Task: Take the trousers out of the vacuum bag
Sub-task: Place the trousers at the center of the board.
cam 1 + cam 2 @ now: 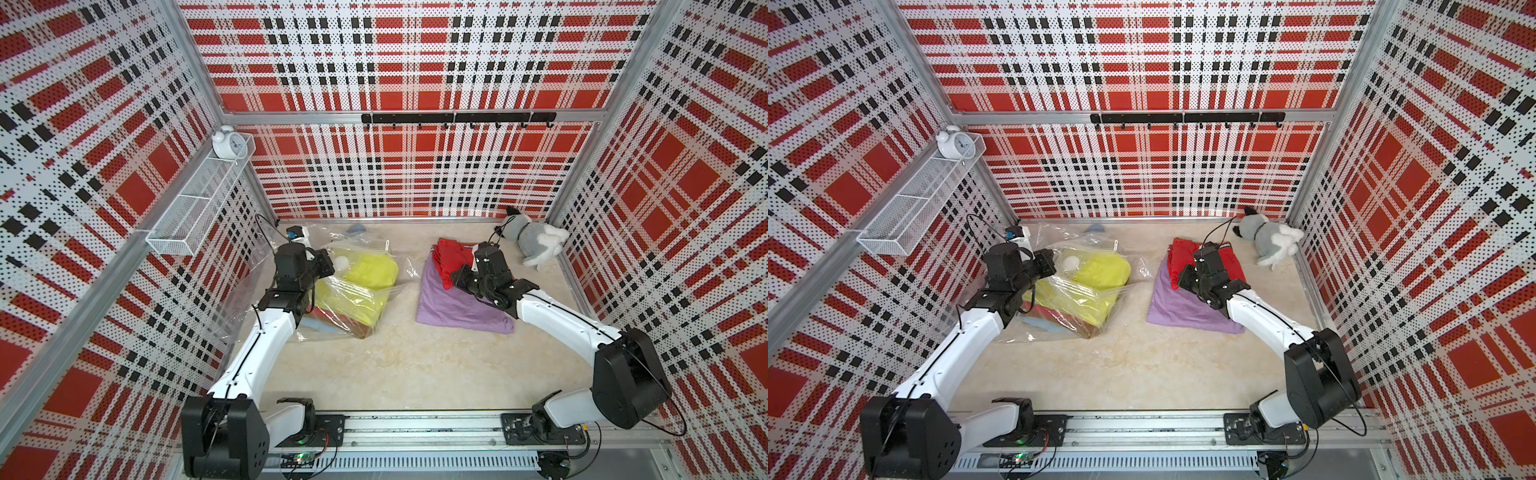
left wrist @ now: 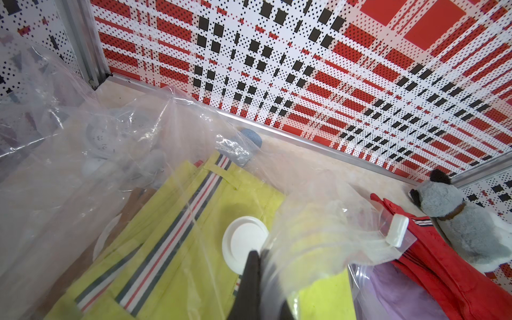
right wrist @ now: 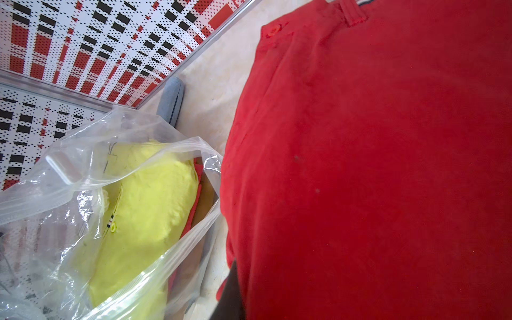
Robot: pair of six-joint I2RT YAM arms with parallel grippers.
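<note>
The vacuum bag lies crinkled at the left, its mouth facing right. Yellow-green trousers lie on top inside it, over brown and light blue ones. My left gripper is shut on a fold of the bag's plastic beside the white valve cap. Outside the bag, red trousers lie on lilac trousers. My right gripper is shut on the red trousers. The cloth hides all but one dark finger.
A grey-white plush toy lies in the back right corner. A blue-grey cloth roll lies by the back wall behind the bag. A wire shelf with an alarm clock hangs on the left wall.
</note>
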